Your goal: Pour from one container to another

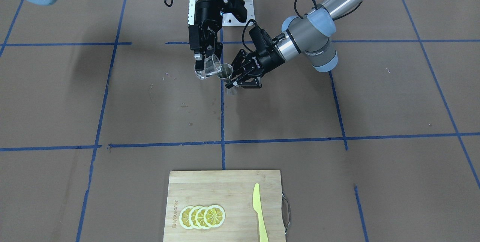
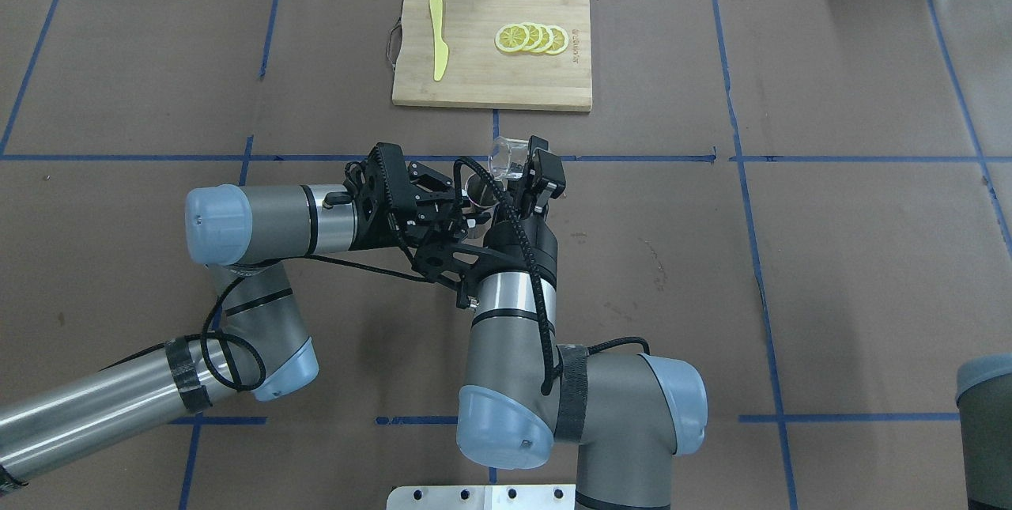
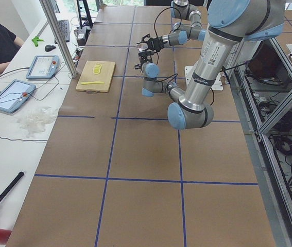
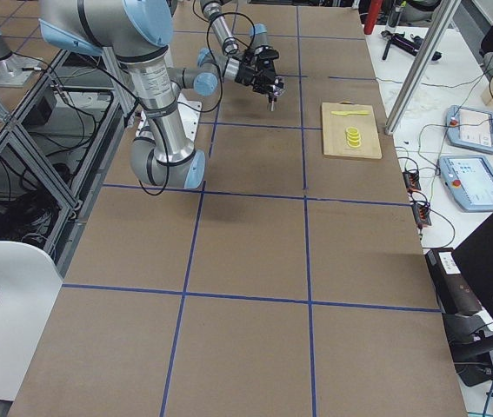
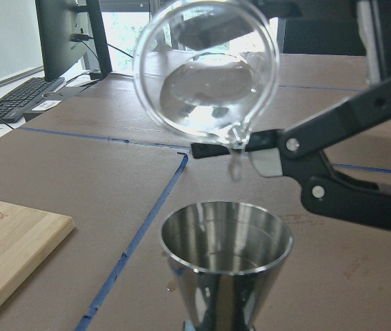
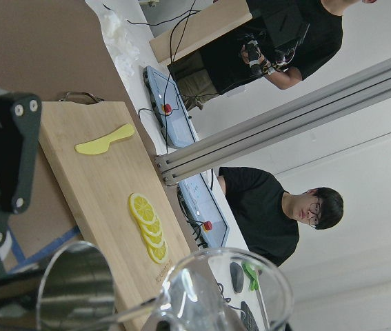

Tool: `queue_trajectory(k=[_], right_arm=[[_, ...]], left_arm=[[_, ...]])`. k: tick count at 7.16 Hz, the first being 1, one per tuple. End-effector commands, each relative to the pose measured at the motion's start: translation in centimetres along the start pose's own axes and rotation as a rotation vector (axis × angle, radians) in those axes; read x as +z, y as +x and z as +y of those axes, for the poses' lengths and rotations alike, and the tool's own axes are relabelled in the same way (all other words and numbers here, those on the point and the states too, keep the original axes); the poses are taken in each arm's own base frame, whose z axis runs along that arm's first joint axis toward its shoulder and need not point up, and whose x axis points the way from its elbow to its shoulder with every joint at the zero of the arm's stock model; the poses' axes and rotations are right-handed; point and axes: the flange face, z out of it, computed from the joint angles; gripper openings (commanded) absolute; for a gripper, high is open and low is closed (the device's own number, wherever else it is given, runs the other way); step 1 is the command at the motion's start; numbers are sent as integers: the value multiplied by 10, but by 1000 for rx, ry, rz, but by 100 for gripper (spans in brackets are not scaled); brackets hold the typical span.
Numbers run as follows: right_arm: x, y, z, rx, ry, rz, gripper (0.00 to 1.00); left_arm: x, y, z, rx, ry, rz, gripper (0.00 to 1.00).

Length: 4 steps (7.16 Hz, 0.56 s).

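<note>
**Pouring pose, ordered from the robot outward.** Nearest the robot, the left claw [image 1: 233, 77] is gripping a small, shiny stainless-steel, hourglass-shaped jigger [image 5: 226, 265] at its narrow waist, with both fingers closed against it. The jigger is standing upright, its long axis vertical and its wide mouth opening upward.

Just above it, the right claw [image 1: 206, 60] is pinching a small, round, clear glass measuring cup [image 5: 205, 76] between closed fingers [image 5: 319, 131]. The cup is lying tipped, its axis close to horizontal and its mouth facing the robot's left. Its pouring lip is hanging lowest, directly over the jigger's mouth and not touching it. A thin thread of clear liquid [image 5: 235, 164] is falling from the lip, and more is pooling in the cup's lower side.

Both vessels are being held above the middle of the brown, blue-taped surface [image 1: 337, 103].

Farther out, well apart from the claws, a rectangular bamboo cutting board [image 1: 225, 189] is lying flat. It is carrying overlapping yellow lemon slices [image 1: 202, 216] and, apart from them, a pale yellow plastic knife [image 1: 259, 212].

Beyond the far edge, a person in a black top [image 6: 264, 214] is showing.
</note>
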Motion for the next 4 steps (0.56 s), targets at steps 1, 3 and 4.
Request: queue_trajectory(k=[1, 3, 4], right_arm=[[-2, 2, -10, -72, -9, 10, 0], [-2, 3, -12, -101, -5, 23, 0], [-2, 3, -12, -130, -5, 25, 0]], left_arm=[[0, 0, 0, 0, 1, 0, 0], [0, 0, 0, 0, 1, 0, 0], [0, 0, 0, 0, 1, 0, 0]])
